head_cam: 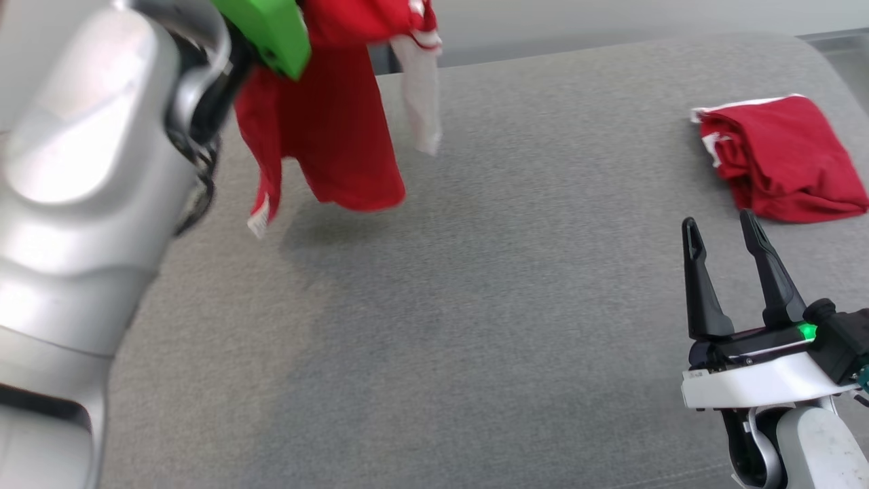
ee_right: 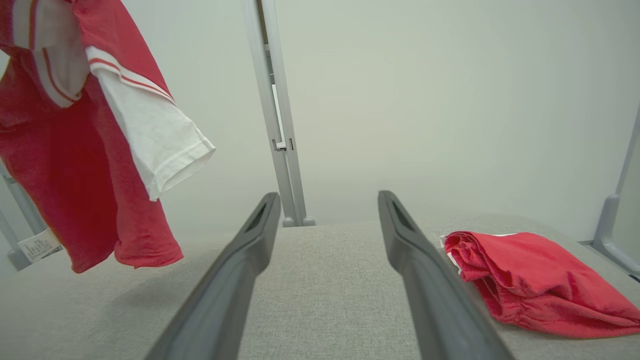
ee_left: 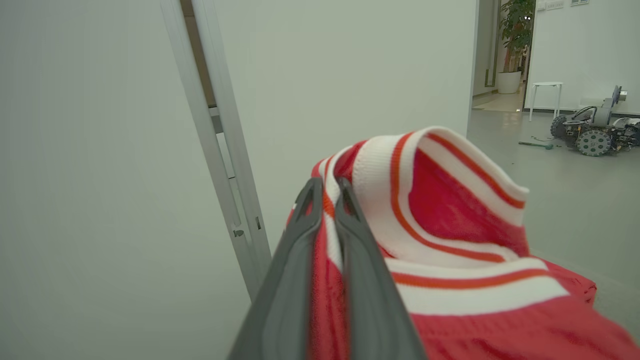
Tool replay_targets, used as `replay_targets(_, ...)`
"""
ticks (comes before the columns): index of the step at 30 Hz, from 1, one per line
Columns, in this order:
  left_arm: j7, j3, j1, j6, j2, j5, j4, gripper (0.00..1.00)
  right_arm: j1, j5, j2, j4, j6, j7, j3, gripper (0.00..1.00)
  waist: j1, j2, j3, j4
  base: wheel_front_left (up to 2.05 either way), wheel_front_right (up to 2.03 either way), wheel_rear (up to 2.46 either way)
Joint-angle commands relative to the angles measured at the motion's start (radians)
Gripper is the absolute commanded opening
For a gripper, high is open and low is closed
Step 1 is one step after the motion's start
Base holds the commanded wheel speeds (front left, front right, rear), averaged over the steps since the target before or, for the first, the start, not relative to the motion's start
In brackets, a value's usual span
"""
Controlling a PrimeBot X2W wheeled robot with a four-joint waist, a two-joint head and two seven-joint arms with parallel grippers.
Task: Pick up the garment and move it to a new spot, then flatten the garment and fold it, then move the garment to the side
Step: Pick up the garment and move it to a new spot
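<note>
A red garment (head_cam: 333, 115) with white sleeves and striped trim hangs in the air over the far left of the grey surface (head_cam: 475, 305). My left gripper (ee_left: 327, 200) is shut on its striped collar edge (ee_left: 400, 200), and the cloth drapes over the fingers. In the right wrist view the garment (ee_right: 85, 150) dangles clear of the surface at the upper left. My right gripper (head_cam: 721, 227) stands open and empty at the lower right, fingers pointing up, just short of a second, folded red garment (head_cam: 787, 159).
The folded red garment (ee_right: 535, 280) lies near the surface's far right edge. A white wall with a metal post (ee_right: 277, 115) stands behind the surface. My left arm's silver forearm (head_cam: 88, 204) fills the left of the head view.
</note>
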Motion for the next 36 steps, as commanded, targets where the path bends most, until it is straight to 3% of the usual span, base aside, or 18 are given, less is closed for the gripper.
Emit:
replay_targets(1, -0.002, -0.015, 0.043, 0.002, -0.013, -0.018, -0.013, 0.00, 0.018, 0.002, 0.000, 0.001, 0.000, 0.000, -0.003, 1.00, 0.0000, -0.0001, -0.047, -0.074, 0.00, 0.00, 0.00)
replay_targets(10, -0.087, -0.104, 0.278, 0.012, -0.080, -0.022, 0.021, 0.00, 0.023, -0.002, 0.003, -0.006, 0.000, 0.000, 0.002, 1.00, 0.0000, -0.0001, -0.027, -0.107, 0.00, 0.00, 0.00)
replay_targets(19, -0.240, -0.215, 0.424, 0.041, -0.137, 0.083, 0.220, 0.00, -0.001, -0.004, 0.006, 0.000, 0.000, 0.000, 0.027, 1.00, 0.0000, -0.0001, 0.038, -0.135, 0.00, 0.00, 0.00)
replay_targets(26, -0.279, -0.208, 0.467, 0.061, -0.176, 0.164, 0.287, 0.00, -0.001, -0.009, -0.006, 0.013, 0.000, 0.000, 0.037, 1.00, 0.0000, -0.0001, 0.042, -0.134, 0.00, 0.00, 0.00)
replay_targets(30, -0.277, -0.162, 0.510, 0.102, -0.192, 0.223, 0.259, 0.00, 0.012, -0.014, -0.011, 0.024, 0.000, 0.000, 0.043, 1.00, 0.0000, -0.0001, 0.013, -0.119, 0.00, 0.00, 0.00)
replay_targets(31, -0.277, -0.150, 0.518, 0.109, -0.198, 0.241, 0.244, 0.78, 0.019, -0.013, -0.011, 0.028, 0.000, 0.000, 0.043, 1.00, 0.0000, -0.0001, 0.001, -0.112, 0.00, 0.00, 0.00)
replay_targets(32, -0.277, -0.138, 0.535, 0.116, -0.201, 0.255, 0.226, 1.00, 0.027, -0.012, -0.011, 0.032, 0.000, 0.000, 0.044, 1.00, 0.0000, -0.0001, -0.013, -0.103, 0.00, 0.00, 0.00)
replay_targets(36, -0.277, -0.087, 0.614, 0.126, -0.211, 0.296, 0.142, 1.00, 0.064, 0.006, -0.008, 0.058, 0.000, 0.000, 0.051, 1.00, 0.0000, -0.0001, -0.076, -0.059, 0.00, 0.00, 0.00)
